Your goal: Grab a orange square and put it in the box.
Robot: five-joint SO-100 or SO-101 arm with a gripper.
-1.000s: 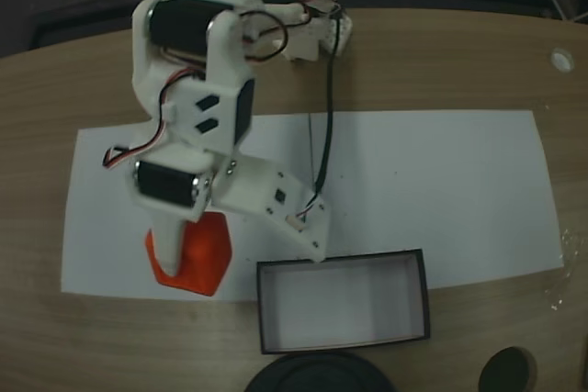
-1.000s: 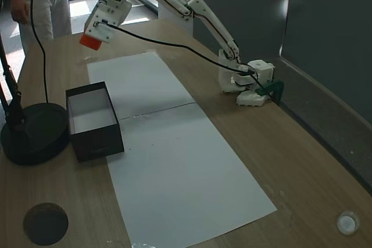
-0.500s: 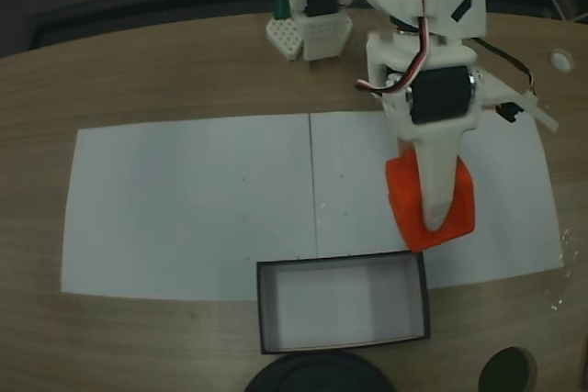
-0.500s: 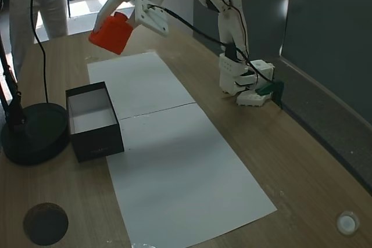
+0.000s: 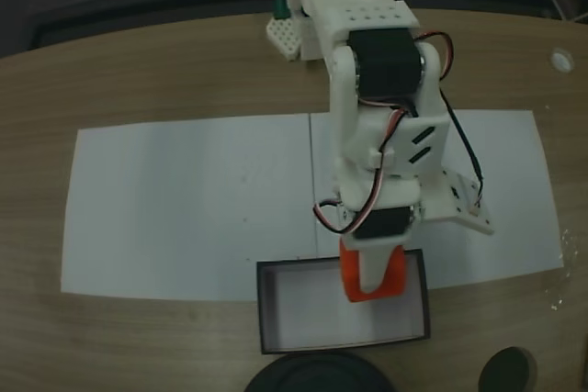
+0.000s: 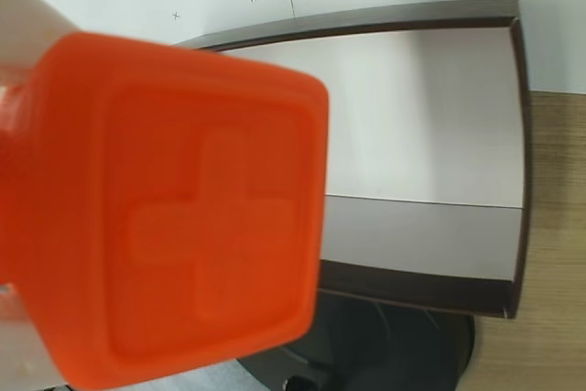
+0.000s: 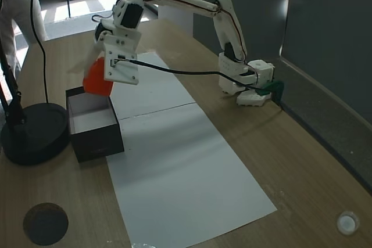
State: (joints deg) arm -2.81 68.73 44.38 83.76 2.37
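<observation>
Hanging clenched in the jaws, the orange square (image 5: 371, 274) is held just above the box (image 5: 276, 320), over its right half in a fixed view (the white floor lying directly beneath).

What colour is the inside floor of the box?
White, with thin black walls around it; the box shows best in the wrist view, beneath the held orange square.

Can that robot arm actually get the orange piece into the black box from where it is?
Probably yes: the gripper holds the orange square right above the open box, with nothing between.
</observation>
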